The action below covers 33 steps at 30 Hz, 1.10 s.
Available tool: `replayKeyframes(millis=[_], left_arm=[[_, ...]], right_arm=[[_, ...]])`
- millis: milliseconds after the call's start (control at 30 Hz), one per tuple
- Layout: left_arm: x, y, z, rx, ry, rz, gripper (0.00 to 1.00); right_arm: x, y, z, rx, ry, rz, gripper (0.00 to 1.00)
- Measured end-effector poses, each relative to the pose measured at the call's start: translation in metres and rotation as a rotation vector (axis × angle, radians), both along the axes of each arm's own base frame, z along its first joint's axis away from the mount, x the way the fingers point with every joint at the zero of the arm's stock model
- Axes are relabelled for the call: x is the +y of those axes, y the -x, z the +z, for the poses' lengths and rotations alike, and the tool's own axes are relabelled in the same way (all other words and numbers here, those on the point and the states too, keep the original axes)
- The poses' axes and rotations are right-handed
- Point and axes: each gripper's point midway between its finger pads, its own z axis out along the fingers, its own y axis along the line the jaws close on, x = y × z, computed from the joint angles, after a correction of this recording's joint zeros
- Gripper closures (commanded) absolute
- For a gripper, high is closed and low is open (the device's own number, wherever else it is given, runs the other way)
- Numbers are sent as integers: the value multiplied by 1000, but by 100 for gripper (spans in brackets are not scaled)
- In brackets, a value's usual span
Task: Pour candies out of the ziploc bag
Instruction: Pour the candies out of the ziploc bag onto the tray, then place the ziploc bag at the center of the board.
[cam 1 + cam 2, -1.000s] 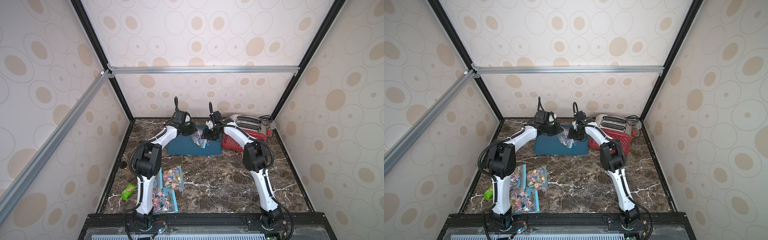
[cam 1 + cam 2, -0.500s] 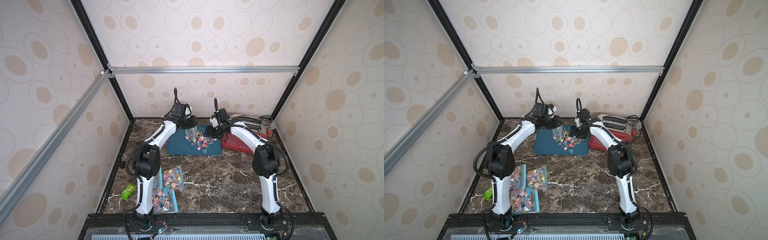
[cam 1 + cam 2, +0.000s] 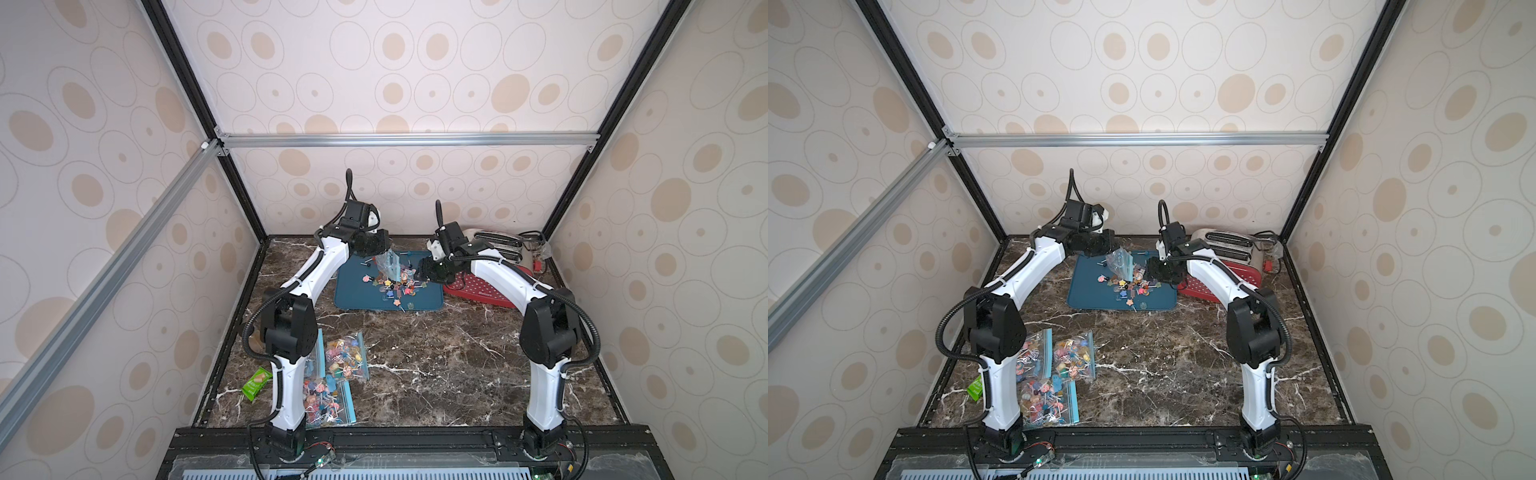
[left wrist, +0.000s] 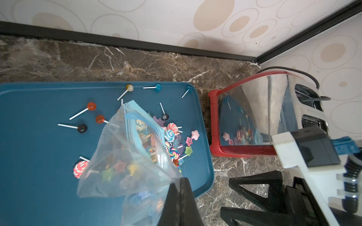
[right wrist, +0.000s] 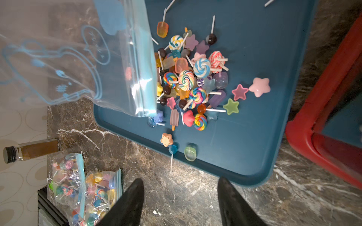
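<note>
Our left gripper (image 4: pixel 179 185) is clamped shut on the ziploc bag (image 4: pixel 125 156), its mouth hanging over the blue tray (image 4: pixel 35 156). Our right gripper (image 5: pixel 180 180) stands open, empty. The candies (image 5: pixel 188 78) lie heaped in the tray; other filled bags (image 5: pixel 84 195) lie on the table (image 5: pixel 117 148), well apart from the tray.

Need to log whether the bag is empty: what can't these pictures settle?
Ziploc bag: left wrist view, candies show through its film; inside or underneath, cannot tell.
Spare candy bags: both top views, left arm covers part.
Left claw grip: top views, too small and dark.
</note>
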Motion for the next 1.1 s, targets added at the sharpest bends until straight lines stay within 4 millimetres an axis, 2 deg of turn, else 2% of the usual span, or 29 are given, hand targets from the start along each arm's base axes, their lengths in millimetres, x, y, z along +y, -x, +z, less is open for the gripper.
replayKeyframes(millis=[167,300,467,600,700,833,967,1100], left_arm=[[8,7,28,-52,-11,22,100],[15,19,39,-63,-11,35,100],[14,40,34,-29,29,34,100],[-1,66,25,11,46,3,100],[-34,91,21,25,65,-65,100],[-96,134,14,44,105,-192,100],[-154,171,6,64,139,-300,100],[-225,198,-13,98,167,-404,100]], right_arm=[[-10,16,6,-9,0,-5,38],[-18,32,13,-17,2,-6,39],[-39,57,28,-48,30,-25,38],[-71,80,54,-109,66,-83,39],[-100,99,74,-160,94,-144,39],[-143,127,92,-207,142,-246,37],[-179,150,97,-217,191,-336,37],[-206,168,98,-213,221,-409,36]])
